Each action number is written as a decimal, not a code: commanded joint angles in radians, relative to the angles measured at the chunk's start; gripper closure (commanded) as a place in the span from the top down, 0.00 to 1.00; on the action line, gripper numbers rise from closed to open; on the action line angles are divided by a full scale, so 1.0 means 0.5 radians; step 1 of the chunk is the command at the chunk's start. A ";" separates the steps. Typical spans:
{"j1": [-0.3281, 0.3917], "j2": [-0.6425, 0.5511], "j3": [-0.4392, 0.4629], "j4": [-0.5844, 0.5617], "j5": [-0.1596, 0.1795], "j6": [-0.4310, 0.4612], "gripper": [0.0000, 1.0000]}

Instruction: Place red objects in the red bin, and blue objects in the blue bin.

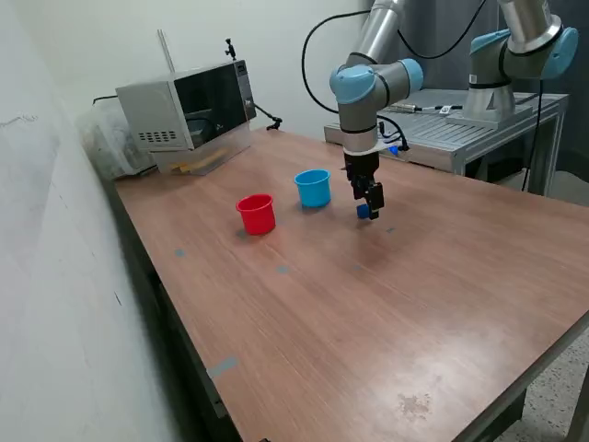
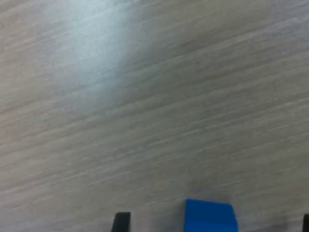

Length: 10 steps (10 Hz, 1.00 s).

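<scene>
A small dark blue cube (image 1: 363, 211) lies on the wooden table (image 1: 368, 313), just to the exterior view's right of the light blue cup (image 1: 314, 188). My gripper (image 1: 370, 201) hangs low right over the cube. In the wrist view the blue cube (image 2: 210, 215) sits between the two fingertips (image 2: 121, 221), and the gripper (image 2: 214, 223) is open, with gaps on both sides of the cube. The red cup (image 1: 257, 214) stands further to the exterior view's left. No red cubes show in either view.
A microwave (image 1: 189, 106) stands at the table's back left corner, next to a clear plastic bag (image 1: 106, 138). A second robot arm (image 1: 515, 46) is mounted on a metal table (image 1: 479, 124) behind. Small tape marks (image 1: 282, 270) dot the wood.
</scene>
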 commanded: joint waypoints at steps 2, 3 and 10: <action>0.003 0.003 -0.004 -0.010 0.005 -0.007 1.00; 0.000 0.022 -0.004 -0.014 0.005 -0.007 1.00; -0.003 0.028 -0.004 -0.044 0.005 -0.007 0.00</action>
